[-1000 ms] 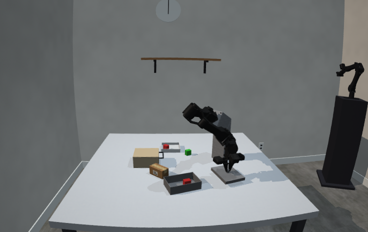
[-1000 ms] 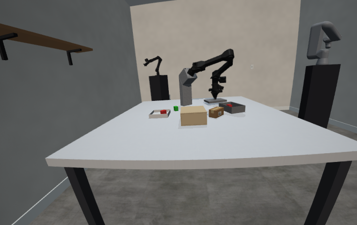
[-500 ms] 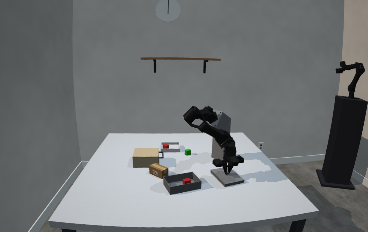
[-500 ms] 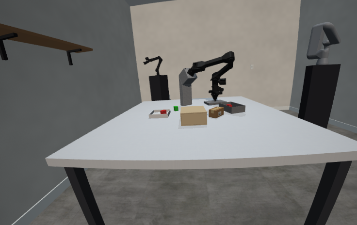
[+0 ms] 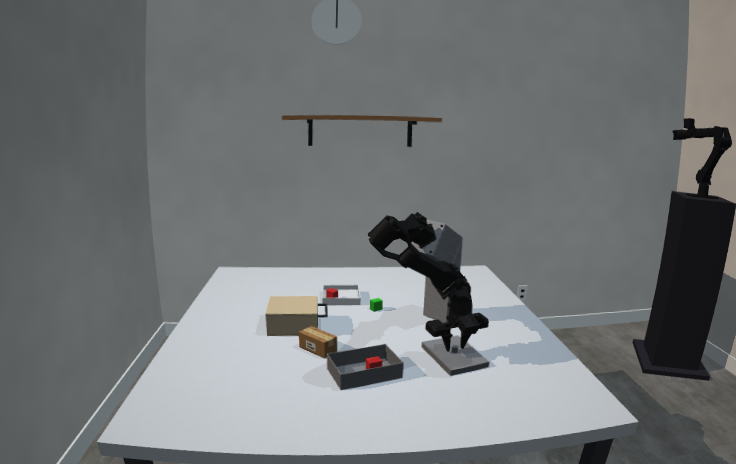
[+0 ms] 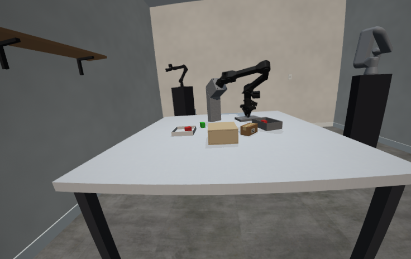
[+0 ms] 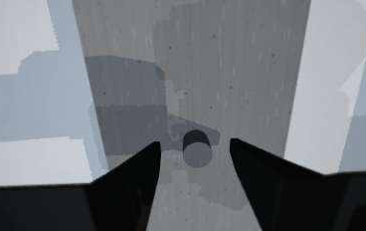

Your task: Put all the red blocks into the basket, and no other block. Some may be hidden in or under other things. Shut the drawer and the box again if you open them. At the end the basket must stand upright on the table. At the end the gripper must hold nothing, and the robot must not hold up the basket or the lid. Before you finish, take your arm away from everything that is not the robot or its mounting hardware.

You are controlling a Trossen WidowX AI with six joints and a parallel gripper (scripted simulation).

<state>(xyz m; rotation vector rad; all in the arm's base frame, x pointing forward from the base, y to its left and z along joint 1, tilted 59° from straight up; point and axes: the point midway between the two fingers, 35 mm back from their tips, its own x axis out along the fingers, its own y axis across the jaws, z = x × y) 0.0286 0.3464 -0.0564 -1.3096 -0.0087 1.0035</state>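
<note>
A flat grey lid (image 5: 454, 358) (image 7: 197, 149) with a round knob lies on the table to the right of an open dark grey box (image 5: 365, 366). A red block (image 5: 373, 361) lies inside that box. My gripper (image 5: 455, 344) points down over the lid. In the wrist view its fingers stand open on either side of the knob, with a gap on both sides. A second red block (image 5: 331, 292) sits in the low white basket (image 5: 341, 294) at the back. A green block (image 5: 376, 304) lies on the table beside the basket.
A tan drawer unit (image 5: 292, 315) with a dark handle stands left of the basket, its drawer shut. A small cardboard box (image 5: 317, 340) lies between it and the dark grey box. The arm's grey base (image 5: 443, 270) stands behind the lid.
</note>
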